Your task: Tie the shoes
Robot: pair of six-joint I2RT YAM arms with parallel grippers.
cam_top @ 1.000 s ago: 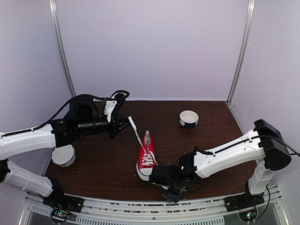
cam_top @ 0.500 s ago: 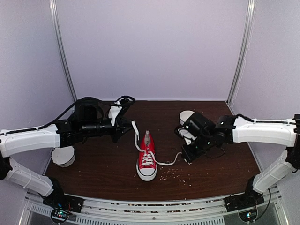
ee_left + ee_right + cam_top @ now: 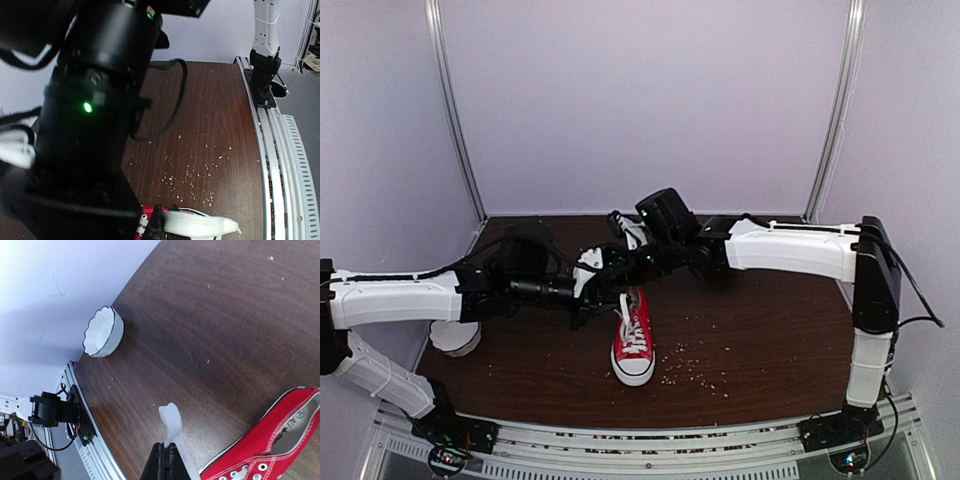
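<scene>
Right pincer (image 3: pixel 165 462), left pincer (image 3: pixel 159 227) pinch laces (image 3: pixel 171 422); bowl (image 3: pixel 102 332) apart from sneaker (image 3: pixel 270 440).

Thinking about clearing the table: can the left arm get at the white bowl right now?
Probably not freely: the left gripper is shut on a lace over the shoe, and the bowl sits close under that arm's own forearm.

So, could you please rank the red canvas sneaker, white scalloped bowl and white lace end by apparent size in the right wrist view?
1. Red canvas sneaker, cropped by the frame.
2. White scalloped bowl.
3. White lace end, though nearest the camera.
</scene>
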